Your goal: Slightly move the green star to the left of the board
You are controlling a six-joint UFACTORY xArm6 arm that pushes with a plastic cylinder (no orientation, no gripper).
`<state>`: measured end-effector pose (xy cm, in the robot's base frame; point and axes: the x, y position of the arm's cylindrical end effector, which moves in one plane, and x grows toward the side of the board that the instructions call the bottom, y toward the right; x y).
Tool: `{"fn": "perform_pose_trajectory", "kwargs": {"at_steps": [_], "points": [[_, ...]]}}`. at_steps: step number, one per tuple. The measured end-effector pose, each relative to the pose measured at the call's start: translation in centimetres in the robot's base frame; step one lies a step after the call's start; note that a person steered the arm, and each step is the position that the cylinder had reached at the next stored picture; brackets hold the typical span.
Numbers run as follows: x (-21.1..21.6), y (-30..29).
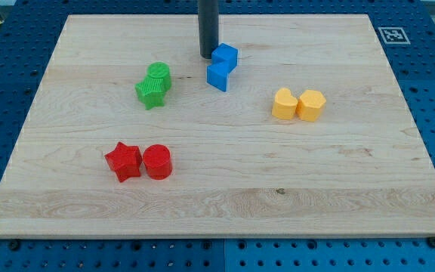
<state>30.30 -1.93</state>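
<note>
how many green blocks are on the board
2, touching, in the board's upper left part: the green star in front and the green cylinder just behind it. My tip is to their right, beside the blue blocks. None looks hidden.

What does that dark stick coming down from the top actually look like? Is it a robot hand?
No hand: my tip is the lower end of a plain, straight, dark grey round rod. It looks smooth and uniform, with no visible cables, markings or moving parts. Its upper part runs out of view.
</note>
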Motion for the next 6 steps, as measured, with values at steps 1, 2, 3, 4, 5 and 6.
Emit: {"fn": "perform_pose_trajectory", "kwargs": {"at_steps": [1, 2, 3, 4, 5, 6], "points": [[0.3, -1.1], [0.8, -4.1], [0.8, -4.1], [1.6, -5.2], [3.4, -5.4], [5.6, -5.4]]}}
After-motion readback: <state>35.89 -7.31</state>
